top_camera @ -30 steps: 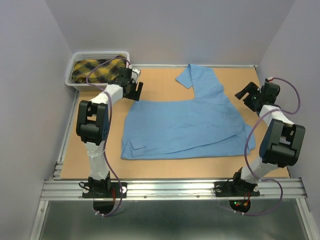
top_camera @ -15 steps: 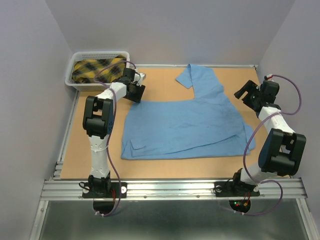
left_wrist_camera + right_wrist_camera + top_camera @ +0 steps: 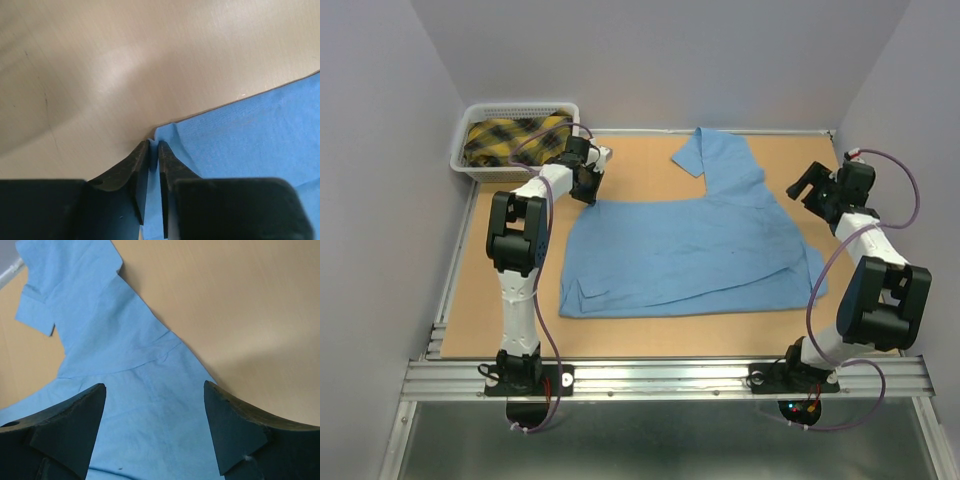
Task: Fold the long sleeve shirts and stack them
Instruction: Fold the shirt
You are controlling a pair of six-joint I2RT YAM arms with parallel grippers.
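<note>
Light blue shirt lies flat at the centre of my table, 1 sleeve angled toward the far edge. My left gripper pinches the shirt's far-left corner, jaws nearly together w/ blue cloth between them. My right gripper hangs just off the shirt's right side, jaws spread wide, holding nothing. Far left: white basket w/ a yellow-and-black plaid cloth inside.
</note>
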